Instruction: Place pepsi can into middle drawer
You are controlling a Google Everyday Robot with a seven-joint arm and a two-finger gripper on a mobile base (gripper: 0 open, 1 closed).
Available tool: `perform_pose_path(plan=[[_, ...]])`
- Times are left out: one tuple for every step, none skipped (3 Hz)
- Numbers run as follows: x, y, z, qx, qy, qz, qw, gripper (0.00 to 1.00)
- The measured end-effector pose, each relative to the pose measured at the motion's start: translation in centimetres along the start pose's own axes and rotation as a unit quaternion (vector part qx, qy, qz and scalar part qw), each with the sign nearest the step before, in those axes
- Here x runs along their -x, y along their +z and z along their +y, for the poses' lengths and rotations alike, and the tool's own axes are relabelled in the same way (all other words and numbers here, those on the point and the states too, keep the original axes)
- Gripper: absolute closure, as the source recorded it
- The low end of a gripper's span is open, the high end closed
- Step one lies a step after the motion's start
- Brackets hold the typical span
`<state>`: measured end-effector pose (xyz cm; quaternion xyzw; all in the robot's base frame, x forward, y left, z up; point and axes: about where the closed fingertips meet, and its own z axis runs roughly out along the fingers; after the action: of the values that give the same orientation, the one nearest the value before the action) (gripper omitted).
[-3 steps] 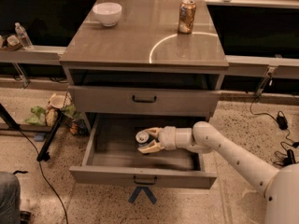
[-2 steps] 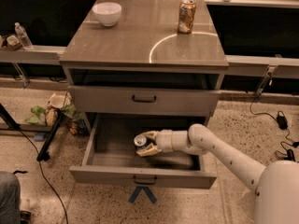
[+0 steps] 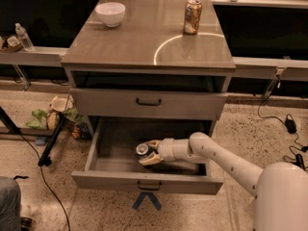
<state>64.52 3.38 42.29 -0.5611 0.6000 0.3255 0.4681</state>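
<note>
Tool (image 3: 147, 153): two pale fingers on a white arm reaching in from 4 o'clock, set low inside the open middle drawer (image 3: 115, 179), near its centre. The fingers are opening about the pepsi can (image 3: 142, 149), one above it and one below. Pepsi can: between the tool's fingers inside the drawer, tilted so that its silver top faces the camera, body dark; whether it touches the drawer floor cannot be told. Middle drawer: grey, pulled fully out, dark bar handle at the centre of its front. Upper drawer front (image 3: 106, 102): grey, closed. Worktop (image 3: 144, 47): white bowl (image 3: 110, 13) at 11 o'clock, gold-brown can (image 3: 192, 16) upright at 1 o'clock, well apart.
</note>
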Motion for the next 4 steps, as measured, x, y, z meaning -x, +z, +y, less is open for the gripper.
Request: perform_pose_path(plan=[[-0.8,0.4,0.3,-0.005,0.018,0.007,0.9998,0.6],[-1.1,0.6,0.7,-0.008,0.03,0.013,0.9994,0.36],[-1.2,0.1,1.1,-0.012,0.043,0.018,0.9989,0.05],[-1.1,-0.6,1.2,-0.018,0.051,0.019,0.9984,0.0]])
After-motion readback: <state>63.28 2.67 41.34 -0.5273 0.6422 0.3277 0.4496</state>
